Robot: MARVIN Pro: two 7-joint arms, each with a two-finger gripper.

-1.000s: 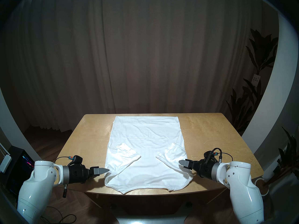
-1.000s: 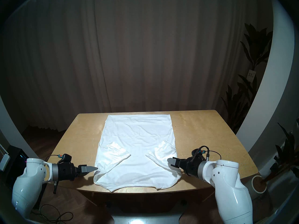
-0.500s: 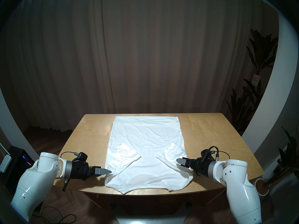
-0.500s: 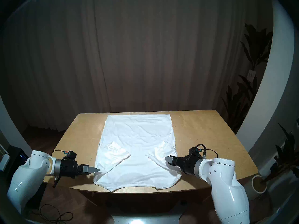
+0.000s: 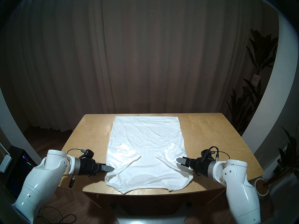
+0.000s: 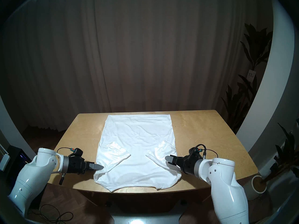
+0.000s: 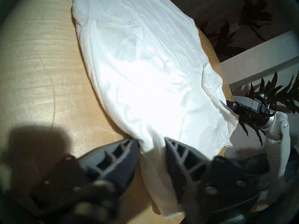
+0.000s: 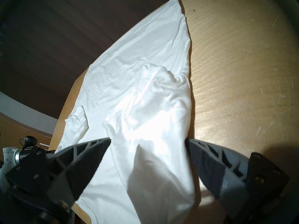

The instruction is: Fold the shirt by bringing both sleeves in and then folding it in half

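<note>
The white shirt lies flat on the wooden table, with its hem at the far edge and its neck end toward me. No lettering shows. Both sleeves are folded in onto the body, the left sleeve and the right sleeve. My left gripper is at the shirt's near left edge. In the left wrist view its fingers are about half open and closing, with cloth between them. My right gripper is at the near right edge. In the right wrist view it is open wide around the cloth.
Bare table lies on both sides of the shirt. A brown curtain hangs behind. Plants and a white pot stand on the right. A dark box and cables sit on the floor at the left.
My left arm has moved right, bringing its gripper from beside the shirt onto its left edge. My right gripper moved slightly inward earlier and has held still since.
</note>
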